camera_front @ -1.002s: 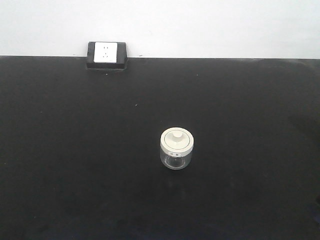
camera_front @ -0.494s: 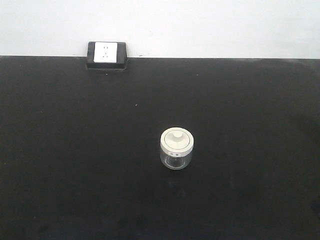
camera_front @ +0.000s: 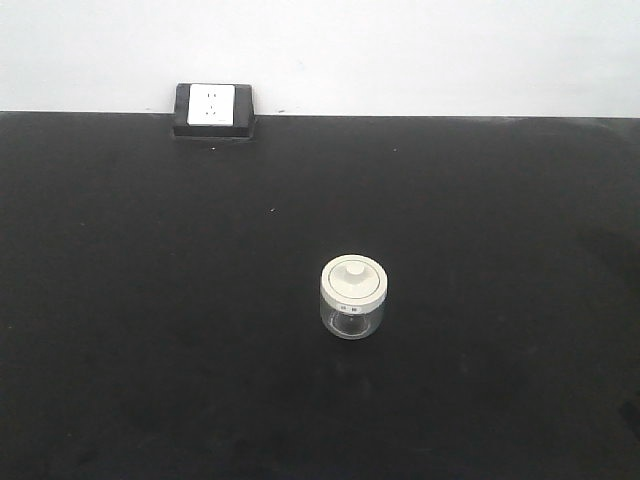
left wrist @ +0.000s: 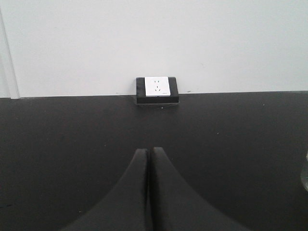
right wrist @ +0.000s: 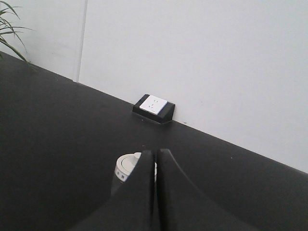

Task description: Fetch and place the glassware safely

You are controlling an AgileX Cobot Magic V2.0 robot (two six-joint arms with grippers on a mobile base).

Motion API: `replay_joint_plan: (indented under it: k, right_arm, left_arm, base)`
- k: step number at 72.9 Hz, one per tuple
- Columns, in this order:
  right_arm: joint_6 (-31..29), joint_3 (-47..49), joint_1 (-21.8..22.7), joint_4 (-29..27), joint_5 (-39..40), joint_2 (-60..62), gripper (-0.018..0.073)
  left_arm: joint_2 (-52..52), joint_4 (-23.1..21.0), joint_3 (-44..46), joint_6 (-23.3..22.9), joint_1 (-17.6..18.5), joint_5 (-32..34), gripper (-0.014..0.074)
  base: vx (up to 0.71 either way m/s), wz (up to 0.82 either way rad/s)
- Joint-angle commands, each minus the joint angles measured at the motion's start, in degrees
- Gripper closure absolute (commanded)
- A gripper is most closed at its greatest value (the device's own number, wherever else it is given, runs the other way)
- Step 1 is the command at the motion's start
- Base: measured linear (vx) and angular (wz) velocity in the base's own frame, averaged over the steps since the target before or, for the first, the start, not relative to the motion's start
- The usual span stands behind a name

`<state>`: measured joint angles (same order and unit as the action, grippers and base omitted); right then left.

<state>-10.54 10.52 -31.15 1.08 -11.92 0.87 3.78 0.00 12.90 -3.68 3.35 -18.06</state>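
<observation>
Small glass jar (camera_front: 353, 298) with cream lid, upright near the middle of the black desk (camera_front: 150, 330), well apart from the wall socket (camera_front: 212, 108) at the far edge. Left claw (left wrist: 148, 153) pressed together, holding nothing. Right claw (right wrist: 155, 154) likewise pressed together, just in front of the jar.

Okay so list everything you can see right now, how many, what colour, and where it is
glass jar: one, clear with a cream-white knobbed lid, standing upright near the middle of the table
wall socket: one, white face in a black frame, at the table's far edge against the wall
table: one, black, filling most of the front view
wall: white, behind the table
plant leaves: a few, green, top left corner of the right wrist view
left tool: one, black, shut, empty
right tool: one, black, shut, the jar just beyond its tips
</observation>
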Motion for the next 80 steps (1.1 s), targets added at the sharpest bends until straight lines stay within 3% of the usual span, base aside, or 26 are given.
replay_joint_plan:
  k: [1,19,49,80]
  right_arm:
    - [-0.30,1.61,0.10,0.63,4.57,-0.19,0.0567]
    - [-0.30,1.61,0.10,0.63,4.57,-0.19,0.0567]
    - [-0.30,1.61,0.10,0.63,4.57,-0.19,0.0567]
    - [-0.30,1.61,0.10,0.63,4.57,-0.19,0.0567]
  left_arm:
    - [0.93,-0.62,1.54,-0.41,0.38,4.02,0.0603]
    - [-0.19,1.44,-0.30,-0.21,0.38,3.97,0.0603]
    - [-5.23,1.29,-16.04,-0.49,0.33,11.95,0.0603]
    - [-5.23,0.84,-16.12,-0.49,0.33,18.41,0.0603]
  base:
    - [0.00,0.00]
    - [0.00,0.00]
    - [0.00,0.00]
    - [0.00,0.00]
